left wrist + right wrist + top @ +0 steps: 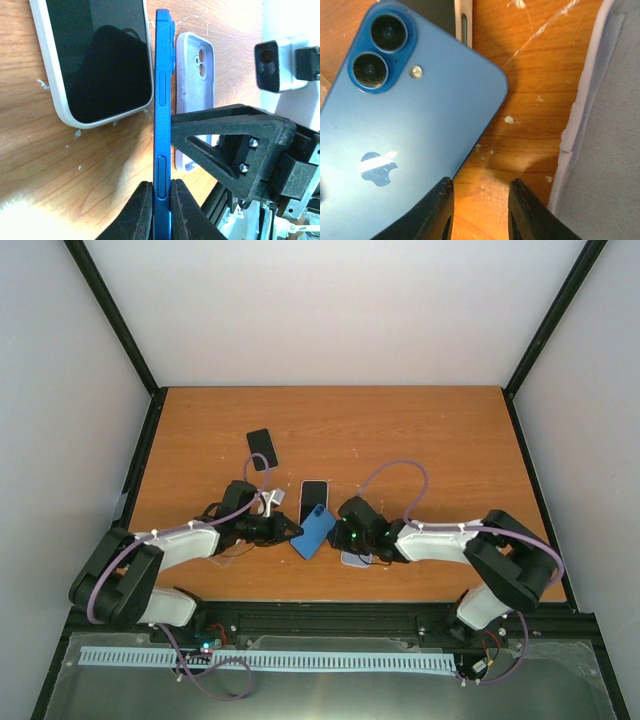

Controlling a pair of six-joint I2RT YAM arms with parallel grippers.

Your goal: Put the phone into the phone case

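Two claws meeting over the worktop (pixel 430 430), read left to right.

A black phone (pixel 262 448) lies flat toward the back, well apart from the work. It is judged a bystander.

The left claw (pixel 161 187) is together, clamped across the two faces of the blue phone (pixel 162 100) near its lower end. The phone is held tilted, back up, with its button side toward the wrist camera. Whether it touches the worktop cannot be told.

A white-edged phone (pixel 95 55) lies screen up just beside the blue one. It is also judged a bystander.

The right claw (pixel 482 185) has its fingers apart, with only bare worktop between them. One finger sits at the rim of the blue phone's back.

The pale case (pixel 196 85) lies flat just beside the right claw, its camera cut-out at the far end. From above it is largely hidden under the right arm.

Judgement on the step in hand:
- The phone's camera end and the cut-out already point the same way, so that alignment should be kept.
- The phone should be turned over and laid flat, with its back toward the case.
- The right claw should steady the case so it cannot slide.
- One corner should be seated first, then the rest pressed in.
- The white-edged phone should be kept clear of the swing.
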